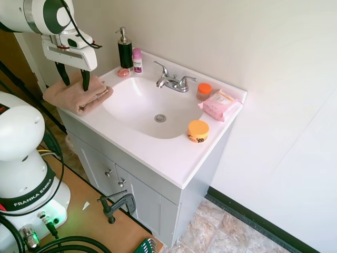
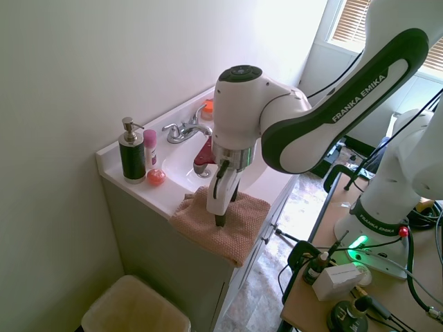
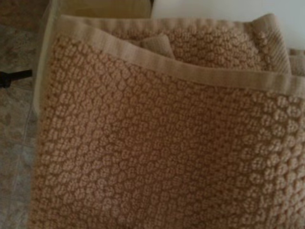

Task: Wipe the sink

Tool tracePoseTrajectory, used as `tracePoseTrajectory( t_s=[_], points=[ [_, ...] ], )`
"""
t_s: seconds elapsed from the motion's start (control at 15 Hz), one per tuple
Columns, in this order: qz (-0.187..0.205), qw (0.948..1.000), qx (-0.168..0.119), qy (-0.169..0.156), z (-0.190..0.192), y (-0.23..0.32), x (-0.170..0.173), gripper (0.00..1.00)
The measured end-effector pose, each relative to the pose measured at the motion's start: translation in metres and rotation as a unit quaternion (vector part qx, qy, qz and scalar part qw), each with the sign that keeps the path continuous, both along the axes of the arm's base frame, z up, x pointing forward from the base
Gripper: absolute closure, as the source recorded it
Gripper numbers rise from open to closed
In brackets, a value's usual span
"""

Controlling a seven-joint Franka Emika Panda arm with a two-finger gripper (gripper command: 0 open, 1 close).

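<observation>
Claw [image 1: 74,79], fingers spread and empty, poised directly above folded tan waffle-weave towel [image 1: 79,95] on the tabletop corner just beside the glossy white oval sink [image 1: 134,103].

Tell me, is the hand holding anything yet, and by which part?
Nothing is held yet. The hand is open, fingers spread just above the folded towel lying on the vanity's corner beside the sink.
</observation>
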State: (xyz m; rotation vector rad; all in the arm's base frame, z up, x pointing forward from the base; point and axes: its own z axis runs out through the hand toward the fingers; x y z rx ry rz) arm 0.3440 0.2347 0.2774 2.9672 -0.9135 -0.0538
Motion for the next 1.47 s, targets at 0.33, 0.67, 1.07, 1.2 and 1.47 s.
tracePoseTrajectory(
  t_s=[0.33, 0.67, 1.07, 1.2, 1.47],
  points=[
    [-0.001, 0.9999, -0.012, -0.006, -0.027, -0.001, 0.006, 1.00],
    [0.001, 0.9997, -0.021, -0.008, -0.027, 0.003, 0.006, 1.00],
    [-0.015, 0.9996, -0.023, -0.001, -0.023, -0.004, 0.011, 1.00],
    [-0.023, 0.9995, -0.019, 0.004, -0.023, -0.005, 0.012, 1.00],
    [-0.021, 0.9996, -0.020, 0.008, -0.017, 0.002, 0.015, 1.00]
  ],
)
